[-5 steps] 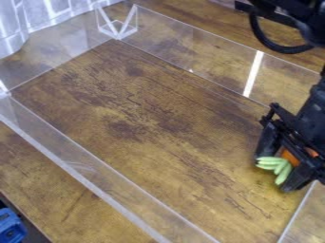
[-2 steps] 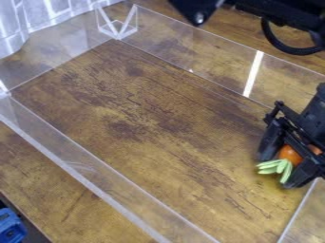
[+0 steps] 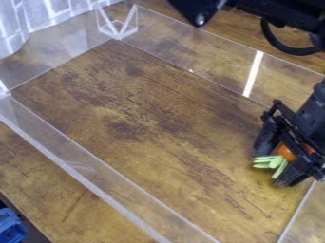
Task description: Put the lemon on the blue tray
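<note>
At the right edge of the view, the dark gripper (image 3: pixel 287 157) hangs low over the wooden table (image 3: pixel 140 119); whether it is open or closed cannot be told. Among its fingers sits something orange with pale green stalks (image 3: pixel 271 162). No lemon can be made out. Well apart from the gripper, a blue object (image 3: pixel 10 226) shows in the lower left corner.

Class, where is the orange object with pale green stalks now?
At the camera view's right edge, against the black gripper, above the brown wooden surface.
</note>
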You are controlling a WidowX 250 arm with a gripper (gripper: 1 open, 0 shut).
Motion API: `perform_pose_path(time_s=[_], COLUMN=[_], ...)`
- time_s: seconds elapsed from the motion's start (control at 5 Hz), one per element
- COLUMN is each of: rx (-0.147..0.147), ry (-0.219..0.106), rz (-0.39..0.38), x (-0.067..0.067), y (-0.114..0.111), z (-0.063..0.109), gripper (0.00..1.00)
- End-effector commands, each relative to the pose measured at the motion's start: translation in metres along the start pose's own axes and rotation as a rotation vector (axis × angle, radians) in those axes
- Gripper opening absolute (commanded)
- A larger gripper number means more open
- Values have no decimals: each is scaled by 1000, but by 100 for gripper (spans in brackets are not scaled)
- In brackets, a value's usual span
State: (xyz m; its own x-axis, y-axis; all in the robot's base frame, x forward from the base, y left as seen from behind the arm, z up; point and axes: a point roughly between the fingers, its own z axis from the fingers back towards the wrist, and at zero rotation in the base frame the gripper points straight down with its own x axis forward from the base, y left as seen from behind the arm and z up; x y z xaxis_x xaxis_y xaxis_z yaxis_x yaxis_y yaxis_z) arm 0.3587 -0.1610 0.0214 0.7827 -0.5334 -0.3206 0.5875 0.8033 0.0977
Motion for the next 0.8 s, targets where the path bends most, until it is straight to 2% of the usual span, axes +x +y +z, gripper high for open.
perform_pose_path(time_s=[0.0, 0.4, 0.6], rx=[25, 56, 59], ry=[-40, -47, -43], rz=[-17, -97, -109], x=[9, 28, 15], y=[11, -1, 5], z=[8, 13, 16], gripper=[0, 0, 0])
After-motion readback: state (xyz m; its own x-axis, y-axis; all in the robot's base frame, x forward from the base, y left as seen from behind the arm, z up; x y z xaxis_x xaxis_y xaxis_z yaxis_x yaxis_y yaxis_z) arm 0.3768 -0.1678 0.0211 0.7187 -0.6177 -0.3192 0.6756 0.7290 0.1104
